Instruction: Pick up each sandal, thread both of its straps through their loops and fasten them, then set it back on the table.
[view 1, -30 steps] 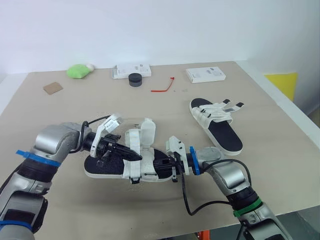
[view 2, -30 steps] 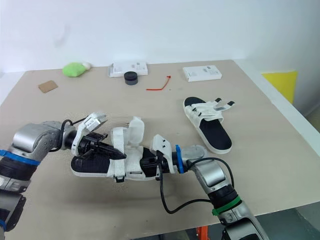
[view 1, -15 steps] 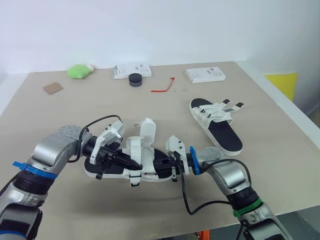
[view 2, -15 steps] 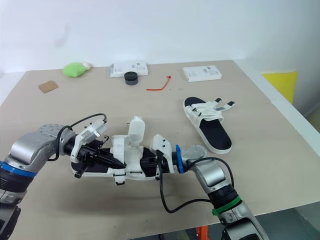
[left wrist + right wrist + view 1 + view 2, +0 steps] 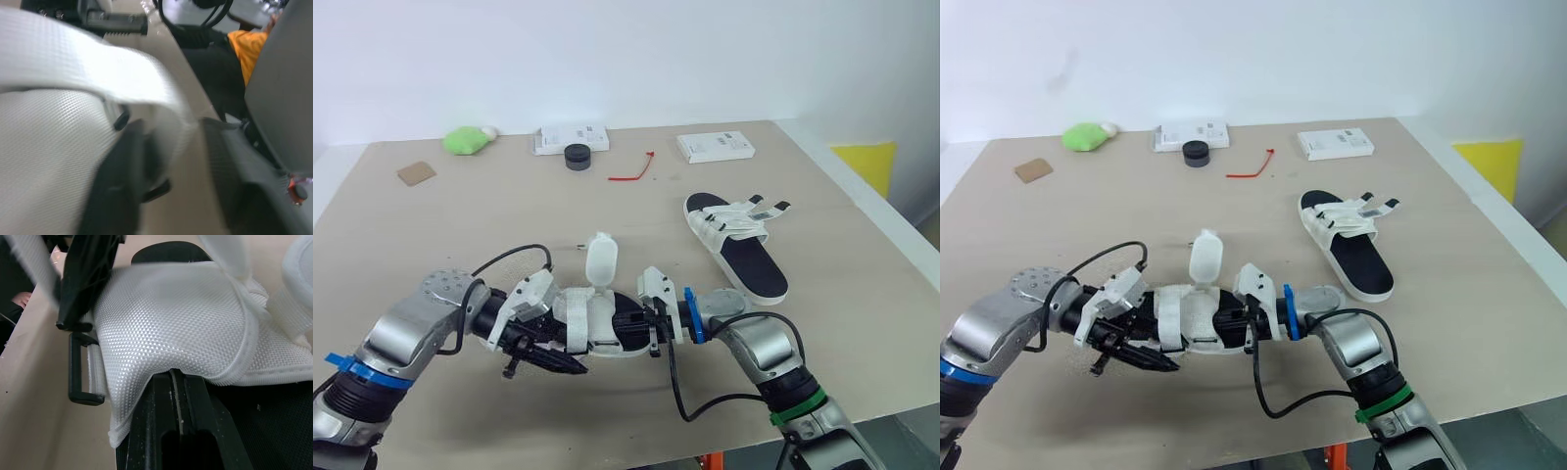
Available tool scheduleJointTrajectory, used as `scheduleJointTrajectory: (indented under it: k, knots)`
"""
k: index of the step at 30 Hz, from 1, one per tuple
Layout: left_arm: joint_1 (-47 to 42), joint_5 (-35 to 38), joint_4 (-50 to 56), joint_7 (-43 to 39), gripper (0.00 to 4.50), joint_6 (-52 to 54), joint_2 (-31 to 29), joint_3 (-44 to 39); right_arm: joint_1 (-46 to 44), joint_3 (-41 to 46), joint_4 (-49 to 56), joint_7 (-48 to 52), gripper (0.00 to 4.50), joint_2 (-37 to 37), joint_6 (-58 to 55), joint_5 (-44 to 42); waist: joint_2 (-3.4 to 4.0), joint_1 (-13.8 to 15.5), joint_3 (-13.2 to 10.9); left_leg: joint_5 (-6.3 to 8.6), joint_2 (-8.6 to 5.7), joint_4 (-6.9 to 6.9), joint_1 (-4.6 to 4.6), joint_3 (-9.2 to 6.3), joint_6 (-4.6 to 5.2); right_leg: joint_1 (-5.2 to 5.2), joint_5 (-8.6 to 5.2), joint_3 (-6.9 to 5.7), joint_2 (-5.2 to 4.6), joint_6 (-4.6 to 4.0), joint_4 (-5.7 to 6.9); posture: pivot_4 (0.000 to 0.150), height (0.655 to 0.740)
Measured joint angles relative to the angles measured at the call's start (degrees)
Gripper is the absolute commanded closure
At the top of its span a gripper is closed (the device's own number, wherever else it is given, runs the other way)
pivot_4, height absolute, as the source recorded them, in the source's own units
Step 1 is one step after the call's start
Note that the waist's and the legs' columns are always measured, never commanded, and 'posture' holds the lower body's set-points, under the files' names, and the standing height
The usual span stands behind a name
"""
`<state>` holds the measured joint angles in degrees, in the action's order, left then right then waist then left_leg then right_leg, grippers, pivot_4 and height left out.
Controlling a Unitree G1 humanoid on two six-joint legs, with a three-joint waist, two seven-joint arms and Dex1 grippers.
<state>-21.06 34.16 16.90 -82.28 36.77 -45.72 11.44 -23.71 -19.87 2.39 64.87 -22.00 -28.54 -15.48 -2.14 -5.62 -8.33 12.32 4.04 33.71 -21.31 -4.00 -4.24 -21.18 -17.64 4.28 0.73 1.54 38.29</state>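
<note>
The near sandal (image 5: 607, 333), black sole with white mesh straps, lies at the table's front middle. One of its straps (image 5: 602, 262) stands upright and loose. My right gripper (image 5: 643, 320) is shut on the sandal's right end; the right wrist view shows its fingers (image 5: 176, 431) pinched under the white mesh (image 5: 181, 323), beside a black loop (image 5: 80, 377). My left gripper (image 5: 551, 360) sits low at the sandal's front left side. Its fingers (image 5: 120, 196) stand apart, and a white strap (image 5: 73, 63) crosses in front of them. The second sandal (image 5: 736, 240) lies to the right, straps loose.
At the back stand two white boxes (image 5: 571, 138) (image 5: 716, 146), a black round lid (image 5: 578, 156), a red tie (image 5: 631, 171), a green lump (image 5: 467, 139) and a brown card (image 5: 416, 173). The table's right edge (image 5: 862, 211) runs close to the second sandal.
My left gripper let go of the strap, opened, and dropped toward the sandal's front left side. The freed strap now lies across the sandal. The right gripper kept its hold.
</note>
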Motion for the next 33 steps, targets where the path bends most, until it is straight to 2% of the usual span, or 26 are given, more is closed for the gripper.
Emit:
scheduleJointTrajectory:
  k: [3, 9, 12, 17, 20, 21, 23, 26, 30, 33]
  knots:
    - [-0.6, 3.1, 0.6, 1.9, 1.24, 3.7, -0.1, -1.4, 0.0, 0.0, 0.0, 0.0, 4.50, 0.0, 0.0, 0.0, 0.00, 0.0, 0.0, 0.00, 0.00, 0.02, 0.00, 0.00, 0.00, -0.01, 0.01, -0.01, 0.00, 0.01, 0.04, 0.150, 0.7400]
    - [-2.3, 8.1, 2.3, 1.9, 1.24, 8.8, -4.4, -5.4, 0.0, 0.0, 0.0, 0.0, 4.50, 0.1, -0.1, 0.0, 0.01, 0.0, 0.0, 0.01, 0.00, 0.02, 0.01, 0.01, 0.02, -0.03, -0.01, 0.00, 0.01, 0.00, 0.05, 0.150, 0.7400]
    - [-2.1, 8.1, 2.2, -1.4, 1.24, 9.5, -11.3, -6.2, -0.1, 0.0, 0.0, 0.1, 4.50, 0.2, -0.1, 0.0, 0.05, 0.0, -0.1, 0.02, 0.02, 0.01, 0.01, 0.00, 0.03, -0.05, -0.03, -0.02, 0.03, -0.03, 0.07, 0.150, 0.7400]
    - [-1.0, 9.0, 1.9, -5.3, 1.24, 10.1, -17.0, -8.2, -0.1, 0.0, 0.0, 0.1, 4.50, 0.2, -0.1, 0.0, 0.18, 0.0, -0.2, 0.02, 0.03, 0.00, 0.01, 0.02, 0.03, -0.08, -0.04, -0.01, 0.03, -0.06, 0.07, 0.150, 0.7400]
    - [4.7, 9.3, 3.6, -6.3, 1.24, 9.8, -19.1, -9.9, -0.1, 0.0, 0.0, 0.3, 4.50, 0.3, -0.2, 0.0, 0.22, -0.1, -0.2, 0.05, 0.06, -0.03, 0.01, 0.07, 0.07, -0.08, -0.09, 0.00, 0.03, -0.10, 0.08, 0.150, 0.7400]
    - [9.0, 9.3, 6.0, -6.3, 1.24, 8.7, -19.2, -10.6, -0.1, 0.0, 0.0, 0.3, 4.50, 0.4, -0.3, -0.1, 0.26, -0.1, -0.2, 0.05, 0.10, -0.03, 0.01, 0.08, 0.07, -0.13, -0.11, 0.01, 0.04, -0.12, 0.10, 0.150, 0.7400]
    - [11.1, 9.1, 7.4, -6.1, 1.24, 7.9, -19.2, -10.7, -0.1, 0.0, 0.0, 0.3, 4.50, 0.4, -0.4, -0.1, 0.25, -0.1, -0.2, 0.07, 0.16, -0.02, 0.00, 0.13, 0.06, -0.14, -0.13, 0.01, 0.08, -0.16, 0.13, 0.150, 0.7400]
    - [18.6, 6.5, 10.5, -0.4, 1.24, 3.1, -13.6, -11.3, -0.1, -0.1, 0.0, 0.3, 4.50, 0.4, -0.6, -0.1, 0.32, 0.0, -0.3, 0.09, 0.21, -0.02, 0.06, 0.21, 0.03, -0.11, -0.13, 0.05, 0.09, -0.18, 0.14, 0.150, 0.7400]
    - [22.3, 1.9, 10.6, 7.2, 1.24, -3.2, -5.8, -10.8, -0.1, -0.1, 0.0, 0.1, 4.50, 0.4, -0.7, -0.1, 0.25, 0.2, -0.2, 0.10, 0.25, 0.02, 0.10, 0.23, 0.01, -0.10, -0.15, 0.05, 0.11, -0.23, 0.23, 0.150, 0.7400]
    - [23.6, 0.7, 10.6, 9.4, 1.24, -4.6, -4.7, -10.3, 0.1, -0.1, 0.4, 0.1, 4.50, 0.3, -1.0, -0.1, 0.17, 0.2, -0.2, 0.12, 0.30, 0.02, 0.09, 0.22, 0.02, -0.11, -0.17, 0.05, 0.18, -0.26, 0.24, 0.150, 0.7400]
